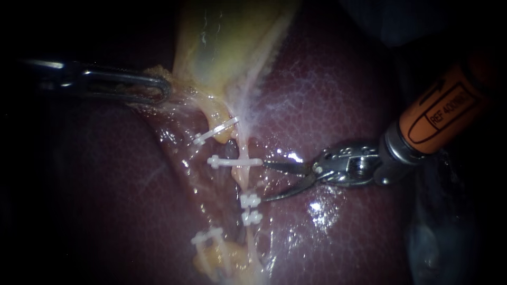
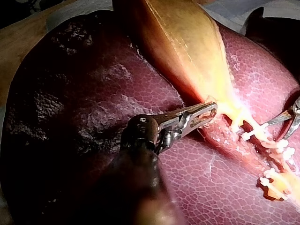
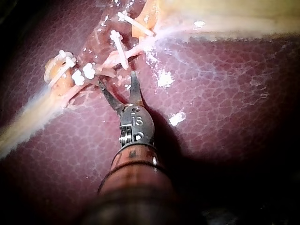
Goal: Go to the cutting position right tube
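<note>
Right tube (image 1: 241, 177), between 2 clips (image 1: 235, 162), is being faced by the right instrument's (image 1: 264, 182) spread jaws just beside it; gallbladder (image 1: 227, 47) is being pinched by the left instrument's (image 1: 166, 89) jaws.

Gallbladder (image 1: 232, 42): upper part cut off by the endoscope view's edge.
Liver (image 1: 343, 105): left edge lost in darkness in the endoscope view.
Left instrument (image 1: 165, 89): shaft lost in the dark; in its own wrist view, the shaft nearest the camera is blurred.
Right instrument (image 1: 264, 181): shaft cut off at the endoscope view's edge; contact between blade tips and right tube (image 1: 242, 178) cannot be told.
Lowest clips (image 1: 207, 236), 2 of 6: tube beneath them buried in yellow tissue.
</note>
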Controlling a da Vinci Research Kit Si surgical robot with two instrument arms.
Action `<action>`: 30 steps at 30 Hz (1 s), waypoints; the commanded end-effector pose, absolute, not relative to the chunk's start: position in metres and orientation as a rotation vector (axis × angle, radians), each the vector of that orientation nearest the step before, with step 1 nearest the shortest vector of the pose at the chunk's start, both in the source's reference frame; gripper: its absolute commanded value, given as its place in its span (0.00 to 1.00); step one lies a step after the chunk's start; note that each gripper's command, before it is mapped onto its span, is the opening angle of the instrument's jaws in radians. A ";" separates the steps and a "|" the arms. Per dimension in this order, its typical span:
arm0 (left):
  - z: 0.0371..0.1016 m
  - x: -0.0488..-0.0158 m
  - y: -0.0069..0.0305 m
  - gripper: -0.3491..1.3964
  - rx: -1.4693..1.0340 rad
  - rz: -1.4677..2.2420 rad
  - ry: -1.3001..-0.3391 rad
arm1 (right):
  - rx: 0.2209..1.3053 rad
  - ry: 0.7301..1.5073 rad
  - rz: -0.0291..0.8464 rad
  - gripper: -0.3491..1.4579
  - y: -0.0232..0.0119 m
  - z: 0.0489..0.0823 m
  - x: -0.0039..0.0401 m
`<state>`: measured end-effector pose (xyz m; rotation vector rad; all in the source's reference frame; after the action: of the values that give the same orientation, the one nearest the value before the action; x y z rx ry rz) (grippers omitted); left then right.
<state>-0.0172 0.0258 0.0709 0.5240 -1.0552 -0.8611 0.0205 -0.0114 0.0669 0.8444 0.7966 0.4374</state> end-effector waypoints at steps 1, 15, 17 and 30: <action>0.0709 -0.0172 0.0258 0.00 0.524 -0.861 -1.055 | 0.870 0.801 0.450 0.92 -0.0114 0.0670 0.0205; 0.0709 -0.0171 0.0258 0.00 0.524 -0.861 -1.055 | 1.229 0.880 0.592 0.90 -0.0108 0.0676 0.0220; 0.0709 -0.0171 0.0258 0.00 0.524 -0.861 -1.055 | 1.251 0.882 0.598 0.90 -0.0109 0.0675 0.0224; 0.0709 -0.0171 0.0258 0.00 0.524 -0.861 -1.055 | 1.364 0.993 0.611 0.89 -0.0108 0.0676 0.0247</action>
<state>-0.0171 0.0258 0.0709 0.5238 -1.0550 -0.8608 0.0250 -0.0109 0.0676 1.3719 0.9965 0.6081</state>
